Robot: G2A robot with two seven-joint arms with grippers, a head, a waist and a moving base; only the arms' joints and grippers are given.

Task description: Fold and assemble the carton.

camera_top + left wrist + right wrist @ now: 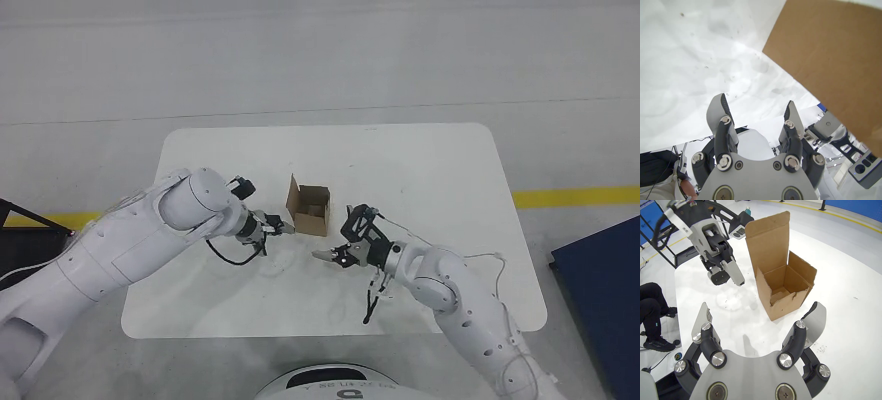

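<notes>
White table [430,180]: upright carton [312,208], left hand [284,228] and right hand [324,256] nearby

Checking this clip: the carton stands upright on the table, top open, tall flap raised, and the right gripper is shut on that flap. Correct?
Not quite. The right wrist view shows the right gripper open, holding nothing, apart from the carton. The rest holds: upright on the table, top open, tall flap raised.

No text legible, small round sticker [677,356], perhaps printed, too small to read
</notes>
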